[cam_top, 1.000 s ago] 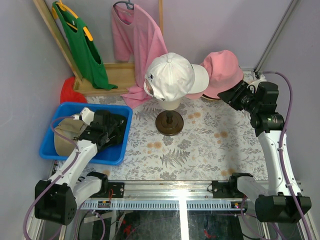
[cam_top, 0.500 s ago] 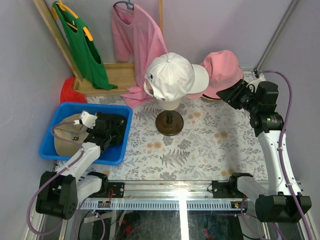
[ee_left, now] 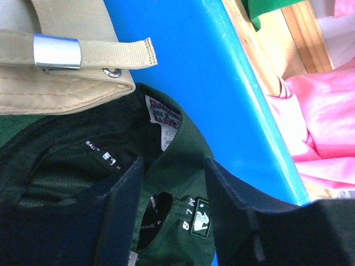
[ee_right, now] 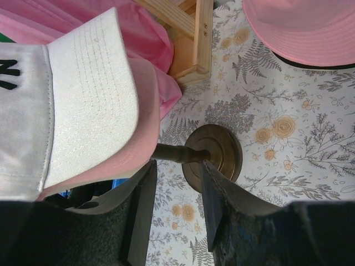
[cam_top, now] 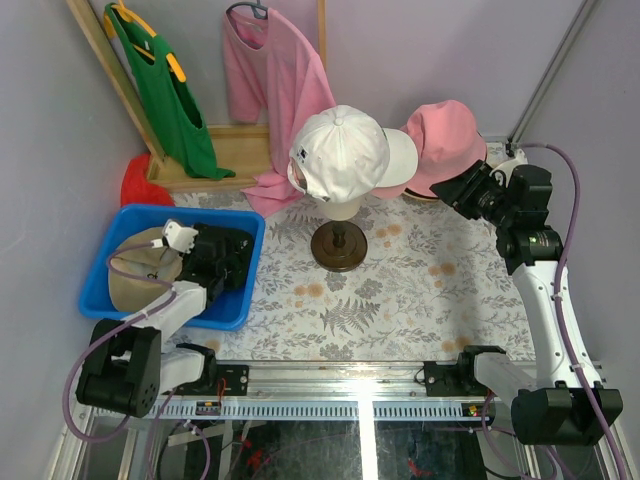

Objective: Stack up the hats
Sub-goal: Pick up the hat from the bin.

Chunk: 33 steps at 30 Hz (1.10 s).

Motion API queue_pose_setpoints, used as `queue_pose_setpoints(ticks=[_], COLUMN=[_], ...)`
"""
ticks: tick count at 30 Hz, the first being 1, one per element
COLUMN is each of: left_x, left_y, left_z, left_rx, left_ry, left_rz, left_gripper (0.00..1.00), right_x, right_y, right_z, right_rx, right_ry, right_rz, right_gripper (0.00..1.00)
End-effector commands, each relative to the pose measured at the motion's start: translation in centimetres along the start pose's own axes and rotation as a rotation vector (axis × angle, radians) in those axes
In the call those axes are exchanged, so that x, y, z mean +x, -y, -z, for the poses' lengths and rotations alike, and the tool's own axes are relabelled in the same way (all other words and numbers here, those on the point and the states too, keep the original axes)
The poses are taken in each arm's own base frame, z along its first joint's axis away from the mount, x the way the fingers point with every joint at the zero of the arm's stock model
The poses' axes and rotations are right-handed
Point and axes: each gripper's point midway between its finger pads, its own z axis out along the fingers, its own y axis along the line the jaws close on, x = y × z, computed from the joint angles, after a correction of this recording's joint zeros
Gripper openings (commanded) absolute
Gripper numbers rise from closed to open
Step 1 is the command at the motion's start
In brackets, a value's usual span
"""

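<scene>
Hats are sitting in three spots.

Far left: a blue plastic bin (cam_top: 103, 262) on the floral-patterned counter (cam_top: 400, 300) is holding a tan fabric cap (ee_left: 61, 83) with a metal strap buckle. Touching it is a dark green cap (ee_left: 61, 166), lying crown-down with its inside labels showing. Inside the bin the left end effector (ee_left: 175, 166) is hanging directly over the green cap. Its fingers are spread and the cap's rear band is lying in the gap between them; whether the pads are touching fabric, I cannot tell. Judgement: it is lining up on the band because that stiffer edge is offering a firmer bite than the soft crown.

Centre: a smooth beige mannequin head (cam_top: 343, 208) on a dark round stand (cam_top: 339, 247) is wearing a white cap (cam_top: 340, 150) with black lettering over a pink cap (ee_right: 147, 111), whose brim is peeking out underneath. Judgement: the head is serving as the stacking form, keeping the crowns nested.

Right: a pink bucket hat (cam_top: 445, 140) is resting brim-down at the back of the counter. Just beside its near edge the right end effector (ee_right: 178, 166) is hovering with fingers spread and nothing between them; the hat is lying off to one side of the gap.
</scene>
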Motion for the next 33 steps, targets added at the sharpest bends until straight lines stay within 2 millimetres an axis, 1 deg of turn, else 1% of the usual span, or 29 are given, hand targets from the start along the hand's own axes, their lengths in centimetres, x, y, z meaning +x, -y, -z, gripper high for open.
queue_pose_setpoints(ticks=[1, 3, 4, 5, 6, 9, 10, 15, 23, 26, 33], left_x=[-1.1, -0.6, -0.5, -0.3, -0.3, -0.8, -1.1, -2.9, -6.1, -6.9, -9.9], left_y=[2.0, 2.0, 1.9, 1.9, 2.1, 2.7, 2.8, 4.1, 7.2, 8.2, 11.3], left_z=[-0.9, -1.1, -1.2, -1.1, -1.0, -0.6, -0.4, 1.2, 5.1, 7.0, 11.6], left_rx=[0.062, 0.059, 0.055, 0.056, 0.063, 0.084, 0.085, 0.119, 0.197, 0.236, 0.368], left_ry=[0.048, 0.031, 0.024, 0.017, 0.015, 0.017, 0.02, 0.034, 0.008, -0.024, -0.037], left_rz=[0.022, 0.01, 0.009, 0.008, 0.011, 0.01, 0.008, 0.004, -0.03, -0.05, -0.028], left_gripper=[0.42, 0.36, 0.3, 0.2, 0.14, 0.02, 0.0, 0.0, 0.0, 0.0, 0.0], right_x=[-1.1, -1.1, -1.2, -1.1, -1.2, -1.4, -1.4, -1.7, -2.1, -2.6, -4.4], right_y=[-1.0, -1.0, -0.9, -0.9, -0.9, -0.9, -0.8, -1.1, -1.7, -2.5, -5.7], right_z=[0.1, 0.1, 0.2, 0.2, 0.3, 0.5, 0.6, 1.1, 2.6, 3.4, 4.8], right_rx=[-0.032, -0.026, -0.023, -0.018, -0.014, -0.006, -0.004, 0.001, 0.013, 0.004, -0.071], right_ry=[0.047, 0.051, 0.053, 0.052, 0.055, 0.063, 0.064, 0.082, 0.11, 0.123, 0.159], right_rz=[0.032, 0.033, 0.034, 0.037, 0.04, 0.044, 0.043, 0.047, 0.073, 0.085, 0.096], right_gripper=[0.44, 0.43, 0.43, 0.43, 0.43, 0.43, 0.43, 0.42, 0.42, 0.41, 0.41])
